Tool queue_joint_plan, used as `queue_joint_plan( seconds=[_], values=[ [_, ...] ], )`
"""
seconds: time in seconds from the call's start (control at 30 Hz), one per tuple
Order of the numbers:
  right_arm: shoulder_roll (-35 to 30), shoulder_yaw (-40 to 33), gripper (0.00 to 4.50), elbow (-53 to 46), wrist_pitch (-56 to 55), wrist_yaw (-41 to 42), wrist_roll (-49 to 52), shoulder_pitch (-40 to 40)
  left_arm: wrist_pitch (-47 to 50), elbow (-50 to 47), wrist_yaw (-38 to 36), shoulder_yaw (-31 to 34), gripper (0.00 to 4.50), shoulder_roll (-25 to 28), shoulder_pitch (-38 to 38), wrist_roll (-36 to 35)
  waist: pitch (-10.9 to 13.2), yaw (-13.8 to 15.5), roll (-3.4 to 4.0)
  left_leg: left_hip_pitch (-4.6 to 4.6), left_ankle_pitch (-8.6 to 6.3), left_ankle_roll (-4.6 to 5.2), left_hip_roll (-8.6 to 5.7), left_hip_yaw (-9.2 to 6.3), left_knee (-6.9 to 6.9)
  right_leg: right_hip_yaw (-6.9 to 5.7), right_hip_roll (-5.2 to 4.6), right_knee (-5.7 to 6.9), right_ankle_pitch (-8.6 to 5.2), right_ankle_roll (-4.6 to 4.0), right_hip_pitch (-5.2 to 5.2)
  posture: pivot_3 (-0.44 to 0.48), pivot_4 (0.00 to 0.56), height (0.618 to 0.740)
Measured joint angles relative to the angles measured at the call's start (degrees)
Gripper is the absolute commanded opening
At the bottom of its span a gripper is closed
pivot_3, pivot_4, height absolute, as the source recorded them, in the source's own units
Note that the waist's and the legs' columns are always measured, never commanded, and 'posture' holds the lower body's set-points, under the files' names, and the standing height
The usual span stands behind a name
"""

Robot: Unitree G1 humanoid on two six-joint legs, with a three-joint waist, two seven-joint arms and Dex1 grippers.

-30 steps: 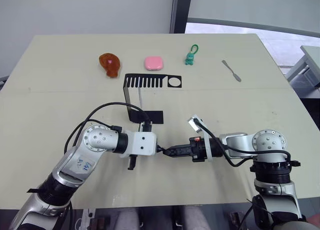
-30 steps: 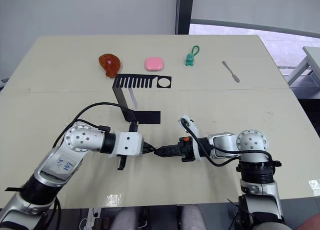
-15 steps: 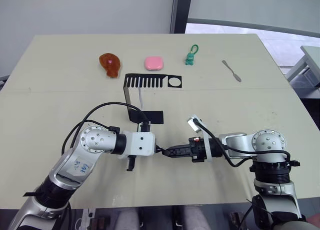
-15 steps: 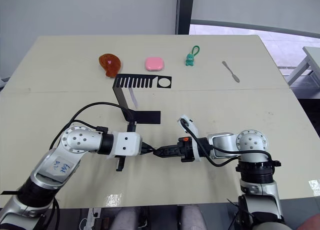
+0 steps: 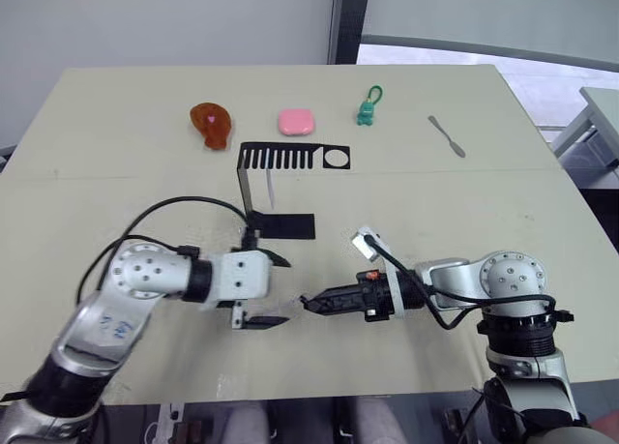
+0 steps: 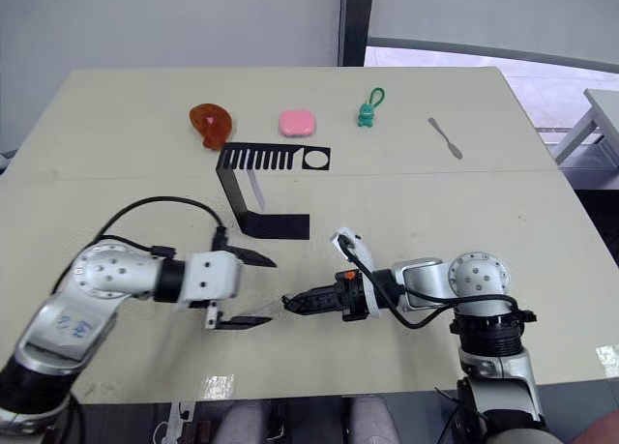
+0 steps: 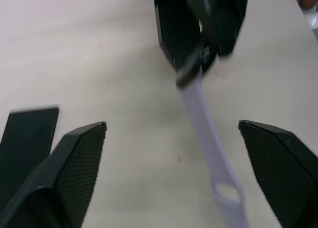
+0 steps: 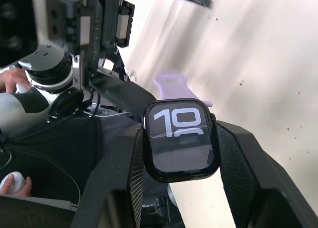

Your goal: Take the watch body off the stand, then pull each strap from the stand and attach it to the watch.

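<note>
My right gripper (image 5: pixel 311 303) is shut on the watch body (image 8: pixel 181 138), a small black case whose screen shows light digits. A pale lavender strap (image 7: pixel 208 143) runs out from the watch's end toward my left gripper (image 5: pixel 279 289). That gripper is open, one finger on each side of the strap's free end, touching nothing. The black stand (image 5: pixel 294 157) rises behind them, its base (image 5: pixel 286 225) just beyond my left gripper. A second pale strap (image 5: pixel 270 188) hangs from the comb bar.
Along the far side of the table lie a brown lump (image 5: pixel 211 125), a pink case (image 5: pixel 296 122), a green keychain figure (image 5: pixel 367 108) and a grey spatula-like tool (image 5: pixel 447 135). The table's near edge runs close below both arms.
My left gripper has opened, let go of the strap and drawn back to the left. The right gripper has shifted slightly left and nearer, still holding the watch body.
</note>
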Motion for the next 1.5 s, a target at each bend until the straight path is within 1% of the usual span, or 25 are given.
queue_joint_plan(
  seconds=[0.07,0.1,0.17,0.2,0.27,0.3,0.37,0.4,0.43,0.53,0.67,0.77,0.97,1.27,1.3,1.37,1.43,1.47,1.5],
  values=[
    [-2.12,0.07,1.60,-2.04,-0.97,1.95,-0.60,1.04,-1.71,0.56,-1.23,4.40,4.44,0.91,3.45,-2.97,0.00,0.06,0.00,0.00,-0.02,0.03,-0.01,0.00,0.00,-0.01,-0.02,-0.02,0.00,0.00,0.01,0.000,0.150,0.740],
    [-2.55,0.09,1.60,-2.41,-1.21,2.49,-0.85,1.27,-2.11,0.63,-1.44,5.25,4.44,0.91,3.98,-3.60,0.00,0.14,0.00,0.00,-0.02,0.04,-0.02,-0.02,0.01,-0.02,-0.03,-0.02,0.00,0.00,0.03,0.000,0.150,0.740],
    [-4.92,1.74,1.60,-6.39,-4.85,6.55,-4.00,2.29,-3.37,0.86,-1.94,8.38,4.44,0.11,4.99,-7.35,0.00,0.24,-0.01,-0.01,-0.05,0.08,-0.06,-0.03,0.01,-0.03,-0.08,-0.03,0.00,0.00,0.04,0.000,0.150,0.740],
    [-7.02,3.63,1.60,-9.66,-8.67,9.85,-7.22,3.19,-3.39,0.96,-1.91,10.13,4.44,-0.78,5.21,-9.47,0.00,0.24,-0.01,-0.02,-0.06,0.10,-0.06,-0.03,0.00,-0.04,-0.08,-0.06,0.00,0.00,0.04,0.000,0.150,0.740],
    [-11.84,8.08,1.60,-15.52,-18.89,17.20,-16.07,5.20,-3.75,1.42,-1.96,13.10,4.44,-1.45,6.68,-12.65,-0.01,0.12,-0.02,-0.01,-0.09,0.07,-0.05,-0.03,0.00,-0.05,-0.05,-0.08,0.00,0.01,0.05,0.000,0.150,0.740],
    [-15.63,11.75,1.60,-18.47,-28.39,22.57,-24.18,6.77,-4.56,2.40,-2.31,14.73,4.44,-1.46,8.34,-13.93,-0.01,0.07,-0.02,0.01,-0.10,0.06,-0.07,-0.02,0.00,-0.04,-0.04,-0.09,0.00,0.01,0.04,0.000,0.150,0.740],
    [-19.96,16.24,1.60,-19.94,-44.12,30.16,-36.87,9.88,-6.57,3.67,-3.04,16.47,4.44,-1.45,10.94,-14.46,-0.02,-0.17,-0.04,0.02,-0.10,0.02,-0.03,0.02,0.00,-0.04,0.03,-0.13,0.00,0.01,0.04,0.000,0.150,0.740],
    [-20.62,17.82,1.60,-19.80,-52.68,33.45,-42.87,11.71,-7.90,4.79,-3.54,17.20,4.44,-1.45,12.23,-14.59,-0.03,-0.18,-0.06,0.06,-0.09,-0.01,-0.02,0.05,0.01,-0.06,0.07,-0.10,0.00,0.02,0.04,0.000,0.150,0.740],
    [-20.51,18.72,1.60,-19.69,-58.49,35.26,-46.64,12.89,-9.06,5.38,-3.75,17.54,4.44,-1.48,12.99,-14.67,-0.03,-0.16,-0.06,0.06,-0.07,-0.04,-0.01,0.05,0.01,-0.06,0.08,-0.09,0.00,0.02,0.03,0.000,0.150,0.740],
    [-19.30,19.86,1.60,-17.64,-74.76,38.86,-55.72,14.65,-13.59,7.56,-4.92,18.52,4.44,-1.64,14.08,-14.95,-0.05,-0.01,-0.10,0.08,-0.05,-0.05,0.00,0.05,0.07,-0.06,0.06,-0.03,0.00,0.01,0.05,0.000,0.150,0.740],
    [-18.85,19.86,1.60,-13.91,-92.44,42.30,-64.03,15.83,-16.66,9.22,-5.33,18.62,4.44,-1.62,14.65,-14.97,-0.07,0.08,-0.12,0.09,-0.07,-0.03,-0.01,0.02,0.07,-0.07,0.03,-0.05,0.00,0.01,0.08,0.000,0.150,0.740],
    [-18.91,19.86,1.60,-11.64,-101.21,43.46,-68.64,17.20,-17.64,9.31,-5.25,18.84,4.44,-1.54,14.67,-15.07,-0.07,0.07,-0.13,0.09,-0.07,-0.02,-0.01,0.03,0.13,-0.07,0.01,-0.03,0.00,0.01,0.10,0.000,0.150,0.740],
    [-18.89,19.81,1.60,-8.92,-105.60,43.40,-72.40,17.69,-17.49,9.32,-5.23,19.19,4.44,-0.93,15.15,-16.42,-0.07,-0.14,-0.12,0.14,-0.06,-0.04,0.03,0.03,0.14,-0.06,0.03,0.03,-0.01,0.01,0.11,0.000,0.150,0.740],
    [-17.36,19.81,1.60,-8.31,-104.85,42.12,-74.01,16.81,-17.58,9.05,-4.95,19.18,4.44,-0.85,14.86,-16.78,-0.07,-0.03,-0.12,0.14,-0.06,-0.04,0.02,0.02,0.16,-0.06,0.03,0.04,-0.01,0.00,0.12,0.000,0.150,0.740],
    [-16.77,19.71,1.60,-8.33,-103.13,41.98,-73.34,16.73,-17.58,8.79,-4.61,19.05,4.44,-0.85,14.65,-16.78,-0.07,-0.01,-0.13,0.14,-0.06,-0.04,0.03,0.02,0.16,-0.06,0.03,0.05,-0.01,0.00,0.12,0.000,0.150,0.740],
    [-15.39,19.65,1.60,-8.86,-95.92,41.41,-69.27,16.79,-17.60,7.50,-3.57,18.16,4.44,-0.87,13.95,-16.61,-0.08,0.01,-0.13,0.14,-0.06,-0.03,0.02,0.01,0.17,-0.05,0.02,0.09,-0.01,0.00,0.13,0.000,0.150,0.740],
    [-14.46,18.88,1.60,-10.93,-83.77,40.35,-62.11,16.84,-17.63,4.98,-1.75,16.53,4.44,-0.96,13.00,-15.83,-0.08,0.07,-0.13,0.13,-0.07,-0.02,0.01,0.01,0.18,-0.04,0.00,0.10,-0.01,0.00,0.13,0.000,0.150,0.740],
    [-14.11,18.22,1.60,-11.74,-79.81,39.74,-59.66,16.73,-17.56,4.21,-1.09,15.80,4.44,-0.98,12.66,-15.48,-0.08,0.07,-0.13,0.13,-0.07,-0.02,0.02,0.00,0.18,-0.04,0.00,0.10,-0.01,0.00,0.14,0.000,0.150,0.740],
    [-13.52,17.31,1.60,-12.95,-72.91,38.21,-55.67,15.87,-16.89,2.82,0.12,14.49,4.44,-0.98,11.96,-14.67,-0.08,0.08,-0.13,0.13,-0.07,-0.01,0.02,-0.02,0.21,-0.05,0.00,0.12,-0.01,0.00,0.15,0.000,0.150,0.740]
  ],
)
